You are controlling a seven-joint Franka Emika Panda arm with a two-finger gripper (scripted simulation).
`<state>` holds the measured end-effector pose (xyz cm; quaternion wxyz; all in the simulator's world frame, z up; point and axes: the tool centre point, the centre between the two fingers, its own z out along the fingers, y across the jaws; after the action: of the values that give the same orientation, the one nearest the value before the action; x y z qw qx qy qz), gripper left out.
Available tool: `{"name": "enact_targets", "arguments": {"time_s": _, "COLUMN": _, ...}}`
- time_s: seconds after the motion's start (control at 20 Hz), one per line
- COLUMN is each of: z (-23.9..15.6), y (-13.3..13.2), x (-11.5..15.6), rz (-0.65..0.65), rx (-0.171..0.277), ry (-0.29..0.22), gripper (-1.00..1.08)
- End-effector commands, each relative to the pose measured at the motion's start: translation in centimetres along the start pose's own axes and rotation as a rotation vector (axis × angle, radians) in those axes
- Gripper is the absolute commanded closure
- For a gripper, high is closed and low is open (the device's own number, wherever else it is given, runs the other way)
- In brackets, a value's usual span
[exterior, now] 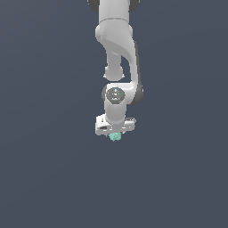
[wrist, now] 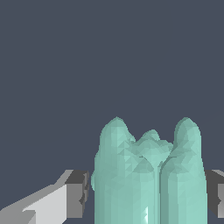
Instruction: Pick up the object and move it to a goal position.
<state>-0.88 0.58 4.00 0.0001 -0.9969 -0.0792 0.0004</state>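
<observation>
Just beneath the white gripper [exterior: 115, 132], the object [exterior: 115, 137] shows as a small teal-mint lump poking out below the hand in the exterior view, with plain dark ground all around it. In the wrist view the object [wrist: 146, 175] sits in the space between the two dark finger pads [wrist: 78, 192], one at each side of it; a gap shows between the left pad and its flank, so the fingers seem to be standing spread rather than pinching it. No goal marker is visible in either view, so how far the carry has to go cannot be judged. The main risk, as I read it, is slippage: the piece is lumpy and irregular, with rounded knobs, so the flat pads would probably bear on only a few high spots. A quick swing or sudden stop could let it twist or drop out. Whether it is lifted clear of the ground cannot be told.
</observation>
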Motion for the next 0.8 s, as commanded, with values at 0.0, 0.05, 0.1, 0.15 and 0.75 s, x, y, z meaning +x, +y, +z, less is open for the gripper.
{"name": "enact_targets", "arguments": {"time_s": 0.0, "z": 0.1, "y": 0.0, "x": 0.0, "rz": 0.0, "rx": 0.0, "ry": 0.001, "gripper": 1.08}}
{"name": "enact_targets", "arguments": {"time_s": 0.05, "z": 0.1, "y": 0.0, "x": 0.0, "rz": 0.0, "rx": 0.0, "ry": 0.001, "gripper": 1.08}}
{"name": "enact_targets", "arguments": {"time_s": 0.1, "z": 0.1, "y": 0.0, "x": 0.0, "rz": 0.0, "rx": 0.0, "ry": 0.001, "gripper": 1.08}}
{"name": "enact_targets", "arguments": {"time_s": 0.15, "z": 0.1, "y": 0.0, "x": 0.0, "rz": 0.0, "rx": 0.0, "ry": 0.001, "gripper": 1.08}}
{"name": "enact_targets", "arguments": {"time_s": 0.75, "z": -1.1, "y": -0.2, "x": 0.5, "rz": 0.0, "rx": 0.0, "ry": 0.002, "gripper": 1.08}}
